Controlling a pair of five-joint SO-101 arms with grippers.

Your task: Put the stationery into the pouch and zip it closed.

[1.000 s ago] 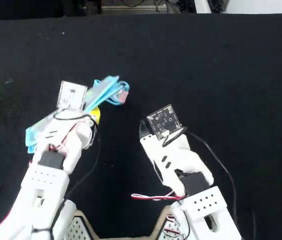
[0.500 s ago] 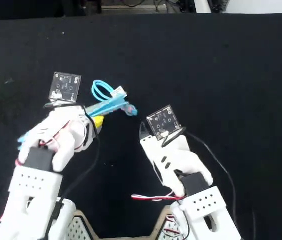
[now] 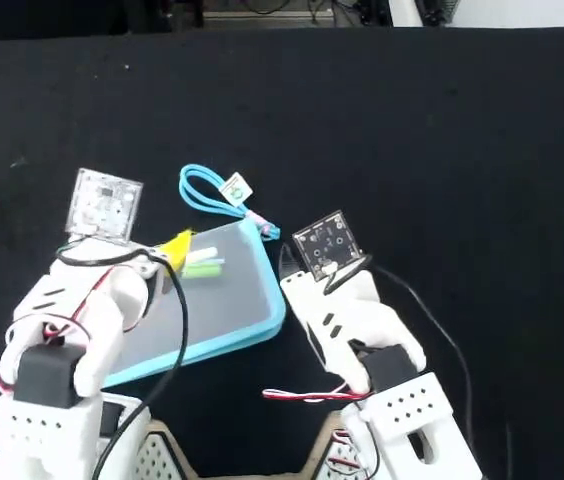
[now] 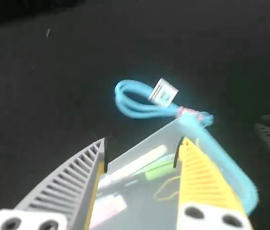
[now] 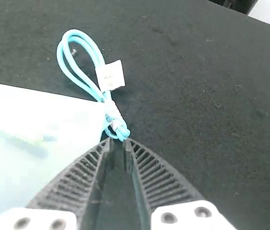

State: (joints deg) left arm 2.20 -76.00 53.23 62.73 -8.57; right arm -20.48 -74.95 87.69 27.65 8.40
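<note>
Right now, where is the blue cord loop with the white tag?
In the high view the blue cord loop lies on the black table, attached at the far corner of the translucent blue-edged pouch, between the two arms.

In the high view the white left arm point(image 3: 82, 320) hides the near corner of the translucent blue-edged zip pouch point(image 3: 232, 300). Both wrist views cut the pouch off at an edge. The pale stationery sticks point(image 4: 135, 164) inside it are blurred, and the print on the small white tag point(image 3: 234, 187) is too small to tell.
</note>
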